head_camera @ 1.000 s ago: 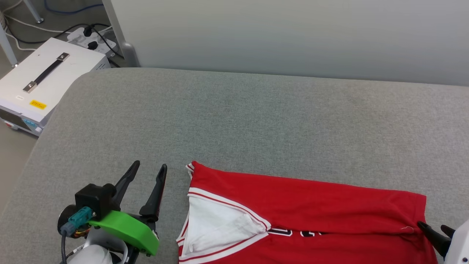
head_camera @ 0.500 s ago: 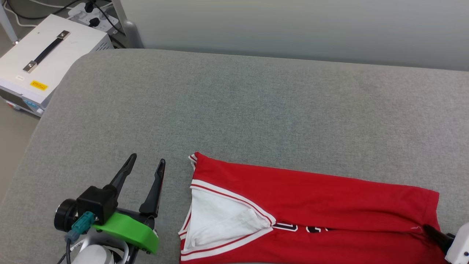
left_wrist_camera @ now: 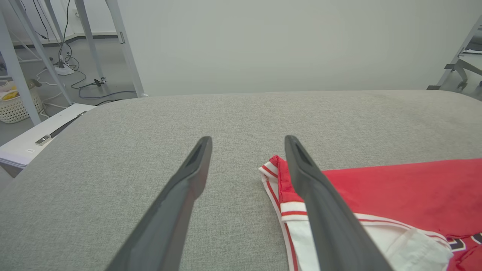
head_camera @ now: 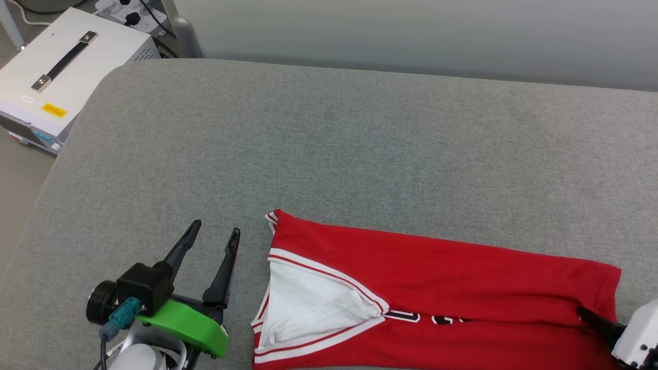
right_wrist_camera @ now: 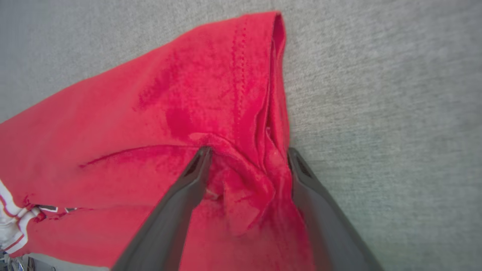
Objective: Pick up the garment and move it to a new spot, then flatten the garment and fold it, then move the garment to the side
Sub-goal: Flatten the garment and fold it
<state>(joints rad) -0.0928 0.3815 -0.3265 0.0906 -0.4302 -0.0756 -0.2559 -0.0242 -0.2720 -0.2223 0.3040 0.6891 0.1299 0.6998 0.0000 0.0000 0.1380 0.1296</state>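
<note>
On grey surface (head_camera: 360, 154), folded garment (head_camera: 442, 277).

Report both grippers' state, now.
Left gripper: open, empty, beside the garment.
Right gripper: open, fingers astride the garment's bunched hem, not clamped.

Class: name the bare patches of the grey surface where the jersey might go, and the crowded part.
Bare: the wide grey cushion between the jersey and the wall. Crowded: the near edge, with jersey and both jaws.

long-dark-fingered left gripper (head_camera: 214, 230) at 7 o'clock, jaws spread wide, tips toward 1 o'clock, matching right gripper (right_wrist_camera: 248, 150) at 4 o'clock, jaws wide apart
</note>
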